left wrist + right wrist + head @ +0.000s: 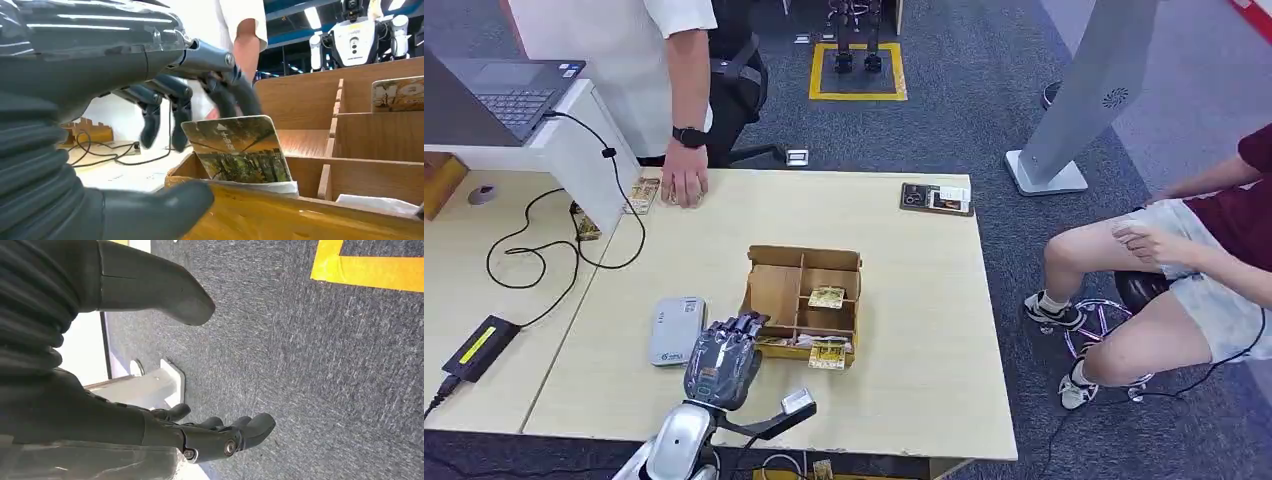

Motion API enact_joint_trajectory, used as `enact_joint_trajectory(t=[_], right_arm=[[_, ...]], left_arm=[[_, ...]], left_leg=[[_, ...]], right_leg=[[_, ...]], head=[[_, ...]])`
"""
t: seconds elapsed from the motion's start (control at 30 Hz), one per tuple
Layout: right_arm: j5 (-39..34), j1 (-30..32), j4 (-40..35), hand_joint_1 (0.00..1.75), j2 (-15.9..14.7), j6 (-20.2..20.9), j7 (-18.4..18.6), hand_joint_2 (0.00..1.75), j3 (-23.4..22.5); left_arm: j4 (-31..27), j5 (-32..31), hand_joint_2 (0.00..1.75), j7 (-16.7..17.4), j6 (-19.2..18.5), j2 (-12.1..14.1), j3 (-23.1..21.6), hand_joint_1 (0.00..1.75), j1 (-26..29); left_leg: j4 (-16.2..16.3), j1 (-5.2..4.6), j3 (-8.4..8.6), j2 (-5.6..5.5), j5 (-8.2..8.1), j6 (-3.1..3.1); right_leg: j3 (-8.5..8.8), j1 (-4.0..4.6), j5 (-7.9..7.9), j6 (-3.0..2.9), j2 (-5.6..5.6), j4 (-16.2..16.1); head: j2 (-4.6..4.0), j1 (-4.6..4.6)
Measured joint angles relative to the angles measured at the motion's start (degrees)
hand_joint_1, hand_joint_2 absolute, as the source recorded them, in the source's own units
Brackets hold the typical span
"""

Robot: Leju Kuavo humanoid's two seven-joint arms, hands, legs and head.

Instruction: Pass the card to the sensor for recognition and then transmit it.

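**Left hand at the box, card not yet held**

My left hand (pixel 724 358) hovers at the box's (pixel 774 290) near-left corner, fingers (pixel 177 107) half bent, holding nothing. The card (pixel 237 149) stands upright on edge in the box's front compartment, just beyond my fingertips, thumb (pixel 160 210) outside the near wall. The left wrist view shows this gap; the head view hides it. My right hand (pixel 220 437) hangs slack above carpet, empty. The sensor (pixel 676 330) lies left of the box.

Grey carpet floor (pixel 984 90), yellow-bordered square (pixel 858 72) at twelve o'clock. Pale wood counter (pixel 924 330) centre. Black office chair (pixel 739 85) at eleven o'clock, grey floor stand (pixel 1079 100) at two o'clock.
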Motion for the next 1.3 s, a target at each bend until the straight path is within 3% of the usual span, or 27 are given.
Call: enact_joint_trajectory(t=[0.9, 1.1, 1.13, 1.17, 1.2, 1.3], right_arm=[[0.0, 0.0, -0.2, 0.00, 0.0, 0.0, 0.0, 1.75, 0.0], [0.0, 0.0, -0.4, 0.00, 0.0, 0.0, -0.2, 1.75, 0.0], [0.0, 0.0, -0.4, 0.00, 0.0, 0.0, -0.3, 1.75, 0.0], [0.0, 0.0, -0.4, 0.00, 0.0, 0.0, -0.4, 1.75, 0.0], [0.0, 0.0, -0.4, 0.00, 0.0, 0.0, -0.5, 1.75, 0.0], [0.0, 0.0, -0.4, 0.00, -0.1, -0.2, -0.7, 1.75, 0.0]], left_arm=[[-0.4, 2.4, 1.75, -1.2, -0.1, 0.4, 0.0, 0.00, 0.8], [-0.6, 5.2, 1.75, -5.2, 3.2, 0.4, 0.0, 0.03, 0.8], [-0.6, 5.5, 1.75, -5.8, 4.0, 0.4, 0.0, 0.59, 0.8], [-0.6, 5.8, 1.75, -6.4, 4.8, 0.4, 0.0, 1.64, 0.8], [-0.6, 6.1, 1.75, -6.8, 5.4, 0.4, 0.0, 1.75, 0.8], [-0.6, 7.1, 1.75, -8.0, 6.5, 0.4, 0.0, 1.75, 0.8]], left_leg=[[0.0, 0.00, 0.00, 0.00, 0.00, 0.00], [0.0, 0.00, 0.00, 0.00, 0.00, 0.00], [0.0, 0.00, 0.00, 0.00, 0.00, 0.00], [0.0, 0.00, 0.00, 0.00, 0.00, 0.00], [0.0, 0.00, 0.00, 0.00, 0.00, 0.00], [0.0, 0.00, 0.00, 0.00, 0.00, 0.00]], right_leg=[[0.00, 0.00, 0.00, 0.00, 0.00, 0.0], [-0.01, 0.00, 0.00, 0.00, 0.00, 0.0], [-0.01, 0.00, 0.00, 0.00, 0.00, 0.0], [-0.01, 0.00, 0.00, 0.00, 0.00, 0.0], [-0.01, 0.00, 0.00, 0.00, 0.00, 0.0], [-0.01, 0.00, 0.00, 0.00, 0.00, 0.0]], head=[[0.00, 0.00], [0.00, 0.00], [0.00, 0.00], [0.00, -0.02], [0.00, 0.00], [0.00, 0.00]])
